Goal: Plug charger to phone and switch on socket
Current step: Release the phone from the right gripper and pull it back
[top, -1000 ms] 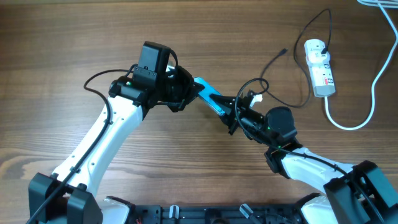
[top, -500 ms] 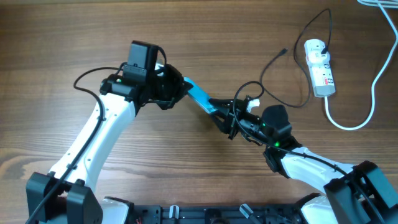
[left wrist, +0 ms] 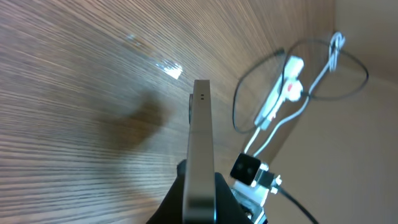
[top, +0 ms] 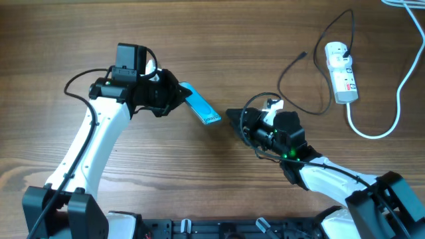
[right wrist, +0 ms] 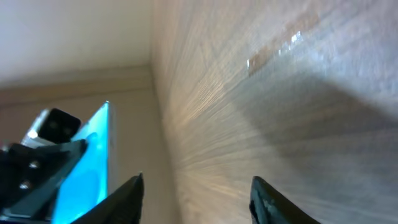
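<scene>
Fingers of the left gripper (top: pixel 175 95) clamp one end of the phone (top: pixel 200 106) above the wooden table (top: pixel 80 40), while the right gripper (top: pixel 233 117), fingers spread and empty, points at its free end.

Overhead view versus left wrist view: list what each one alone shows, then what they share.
Overhead only: the phone's teal screen, long stretches of both arms, the right gripper apart from the phone, and the charger's connector tip lying free on the table. Left wrist only: the phone's thin edge seen end-on, clamped in the left gripper. Both: phone, socket, charger cable, white cord, wooden table.
</scene>
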